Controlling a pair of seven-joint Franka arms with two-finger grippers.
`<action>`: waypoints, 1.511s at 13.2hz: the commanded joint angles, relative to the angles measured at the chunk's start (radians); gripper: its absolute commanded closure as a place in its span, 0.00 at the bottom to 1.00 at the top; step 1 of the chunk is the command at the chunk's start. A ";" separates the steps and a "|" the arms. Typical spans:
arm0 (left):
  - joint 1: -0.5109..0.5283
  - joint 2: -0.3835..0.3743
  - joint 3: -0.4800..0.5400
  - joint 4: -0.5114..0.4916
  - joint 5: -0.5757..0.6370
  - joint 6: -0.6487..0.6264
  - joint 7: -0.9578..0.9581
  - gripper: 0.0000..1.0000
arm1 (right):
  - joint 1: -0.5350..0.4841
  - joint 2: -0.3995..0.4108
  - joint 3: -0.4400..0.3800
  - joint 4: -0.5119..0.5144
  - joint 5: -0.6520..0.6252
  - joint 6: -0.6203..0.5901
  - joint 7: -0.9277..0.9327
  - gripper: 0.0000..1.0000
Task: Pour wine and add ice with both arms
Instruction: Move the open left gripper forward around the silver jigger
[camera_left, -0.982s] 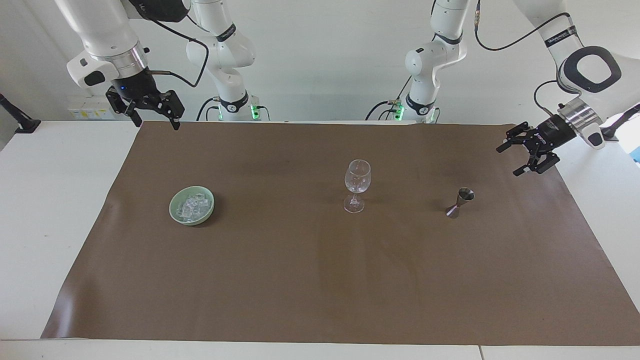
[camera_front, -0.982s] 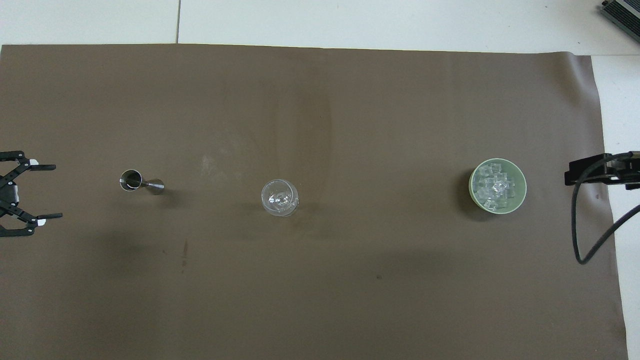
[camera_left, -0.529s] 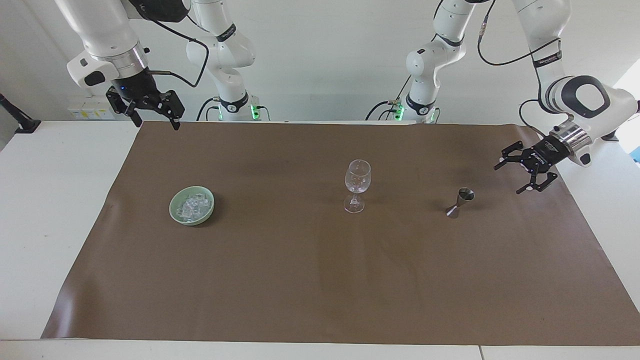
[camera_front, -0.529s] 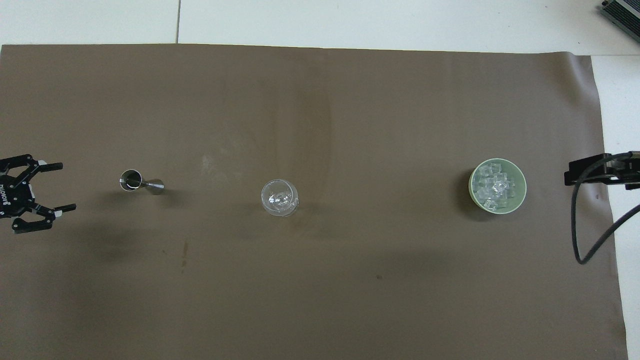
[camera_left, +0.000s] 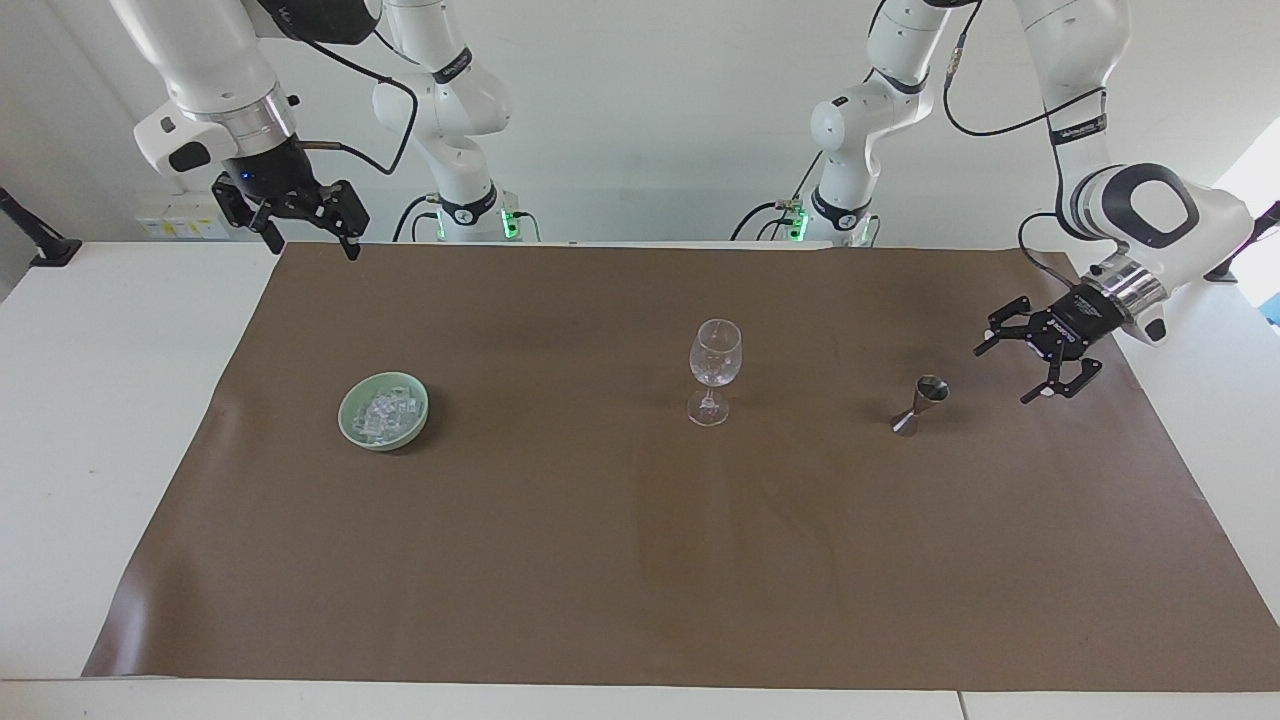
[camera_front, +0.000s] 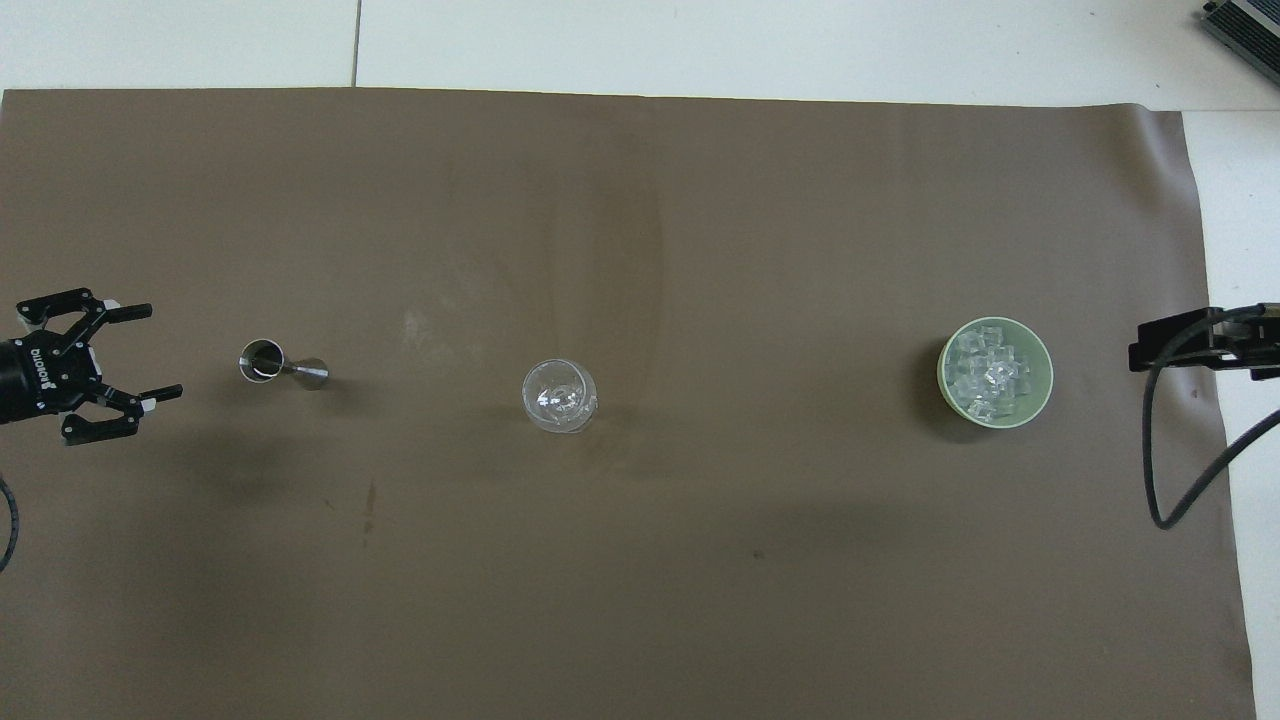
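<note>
Facing view. My left gripper (camera_left: 1003, 371) sits at the right of the frame, low over the brown mat (camera_left: 640, 560), its fingers spread wide and holding nothing. It points toward the jigger (camera_left: 921, 404), which stands upright just beside it, toward the frame's centre; the two are apart. The empty wine glass (camera_left: 714, 370) stands upright near the middle of the frame. At the left of centre is the green bowl (camera_left: 383, 411) with the ice (camera_left: 382, 413) heaped inside it. My right gripper (camera_left: 305, 228) waits in the upper left, raised over the mat's top corner, its fingers apart and empty, well apart from the bowl.

Overhead view. My left gripper (camera_front: 155, 352) comes in at the left edge, halfway down, both fingers splayed and aimed at the jigger (camera_front: 281, 366). The jigger shows its open cup toward the gripper, and a strip of bare mat (camera_front: 640, 600) lies between them. The glass (camera_front: 559, 395) is at the centre, seen from above as a clear ring. The bowl (camera_front: 943, 382) sits at the right, the ice (camera_front: 990, 373) filling it as a pile of clear cubes. At the right edge, level with the bowl, only a dark part of my right gripper (camera_front: 1180, 340) and its looping cable (camera_front: 1160, 470) show, over the mat's edge; the fingers cannot be made out here.
</note>
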 joint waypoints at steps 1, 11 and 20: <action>-0.050 -0.010 0.008 -0.017 -0.047 0.045 -0.003 0.00 | -0.002 -0.008 0.003 -0.004 0.012 -0.011 0.014 0.00; -0.018 0.059 0.000 -0.053 -0.068 0.011 0.016 0.00 | -0.002 -0.008 0.003 -0.004 0.011 -0.011 0.014 0.00; -0.029 0.131 -0.006 -0.141 -0.247 0.036 0.358 0.00 | -0.002 -0.008 0.003 -0.004 0.011 -0.011 0.014 0.00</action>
